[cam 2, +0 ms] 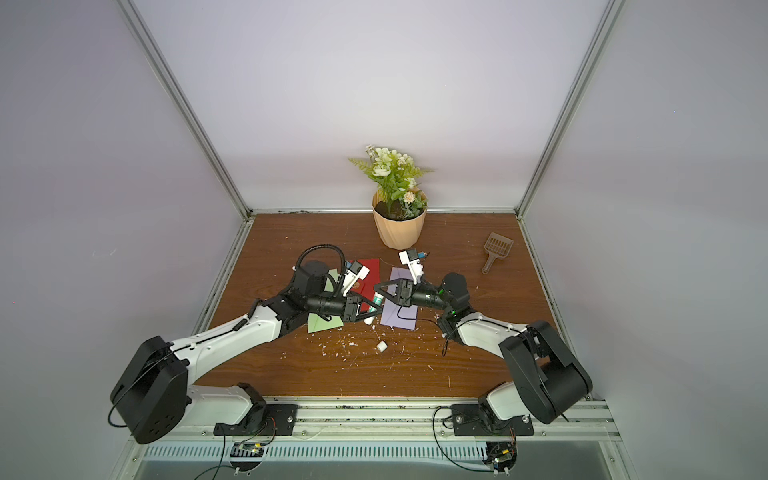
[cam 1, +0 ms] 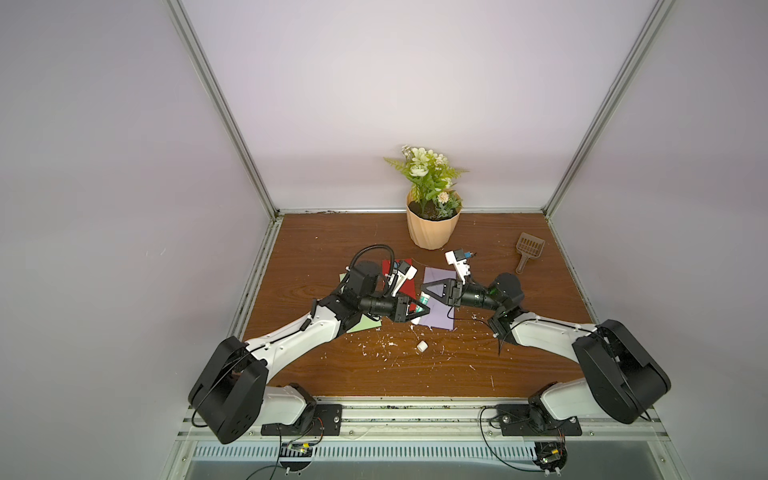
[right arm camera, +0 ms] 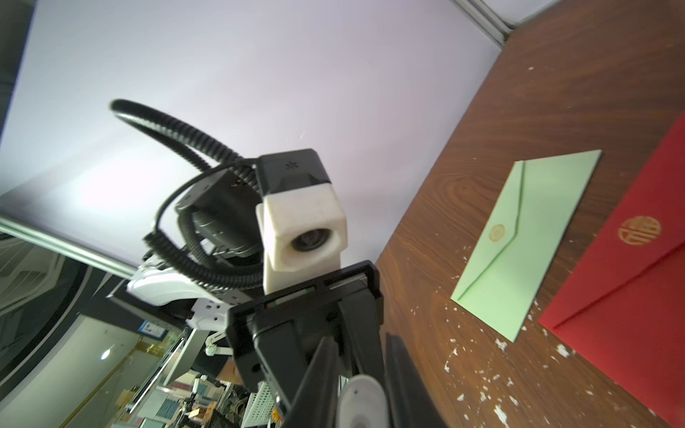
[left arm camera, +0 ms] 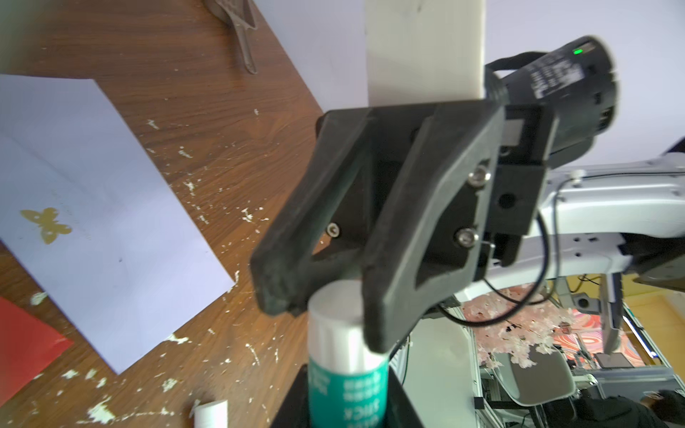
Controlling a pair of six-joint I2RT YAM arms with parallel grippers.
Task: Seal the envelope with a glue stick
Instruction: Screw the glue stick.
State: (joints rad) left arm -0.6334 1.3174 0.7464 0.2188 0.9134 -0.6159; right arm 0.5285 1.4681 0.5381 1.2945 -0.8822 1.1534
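A brown wood-grain tabletop fills the floor of a pale-walled booth. My two black-and-white arms reach in from the 6 o'clock edge and meet near the centre.

At 12 o'clock, against the back wall, stands a potted plant with white flowers in a ribbed tan pot.

Three envelopes lie flat around the centre. The lavender envelope is just toward 3 o'clock of centre and carries a gold butterfly mark in the left wrist view. The red envelope lies toward 11 o'clock of it. The green envelope is toward 8 o'clock and mostly hidden under my left arm in both top views.

A brown slotted scoop lies at 2 o'clock, well apart from everything else.

My left tool is closed around the green-labelled body of the glue stick and holds it above the near edge of the lavender envelope. My right tool comes in from 3 o'clock, and its jaws are pinched narrow on the stick's white end.

A small white cylinder lies loose on the tabletop toward 6 o'clock of the tools. White flecks are scattered around it.
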